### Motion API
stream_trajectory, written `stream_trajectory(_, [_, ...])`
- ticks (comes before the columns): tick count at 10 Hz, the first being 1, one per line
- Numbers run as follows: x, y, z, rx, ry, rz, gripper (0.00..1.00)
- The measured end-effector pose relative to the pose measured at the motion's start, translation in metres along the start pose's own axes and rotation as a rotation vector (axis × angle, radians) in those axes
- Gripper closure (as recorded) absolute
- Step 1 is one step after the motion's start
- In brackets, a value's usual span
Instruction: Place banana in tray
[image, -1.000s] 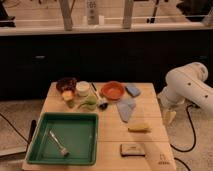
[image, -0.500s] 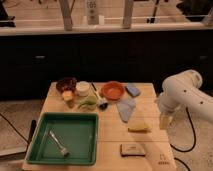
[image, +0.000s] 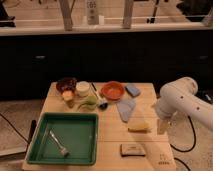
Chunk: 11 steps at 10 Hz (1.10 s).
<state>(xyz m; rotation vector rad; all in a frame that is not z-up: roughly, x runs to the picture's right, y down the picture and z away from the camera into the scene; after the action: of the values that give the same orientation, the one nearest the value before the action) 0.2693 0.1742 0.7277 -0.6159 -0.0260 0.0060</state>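
The banana (image: 138, 126), small and pale yellow, lies on the wooden table (image: 112, 137) right of the middle. The green tray (image: 65, 138) sits at the front left and holds a metal fork (image: 59, 143). My gripper (image: 163, 126) hangs from the white arm (image: 182, 102) at the table's right edge, just right of the banana and apart from it.
An orange bowl (image: 112, 91), a blue sponge (image: 133, 90), a pale blue cloth (image: 126, 108), a dark bowl (image: 66, 85), a white cup (image: 82, 88), a green item (image: 87, 103) and a yellow-orange chunk (image: 68, 97) sit at the back. A flat dark block (image: 133, 149) lies at the front.
The arm has swung left and down, bringing my gripper closer to the banana. The banana and the tray have not moved.
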Motion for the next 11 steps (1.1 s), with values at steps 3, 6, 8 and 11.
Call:
stream_trajectory(3, [-0.003, 0.006, 0.017, -0.021, -0.015, -0.018, 0.20])
stream_trajectory(6, [-0.007, 0.012, 0.040, -0.046, -0.031, -0.028, 0.20])
stream_trajectory(8, [-0.011, 0.016, 0.052, -0.058, -0.041, -0.038, 0.20])
stream_trajectory(11, [-0.011, 0.023, 0.062, -0.079, -0.061, -0.030, 0.20])
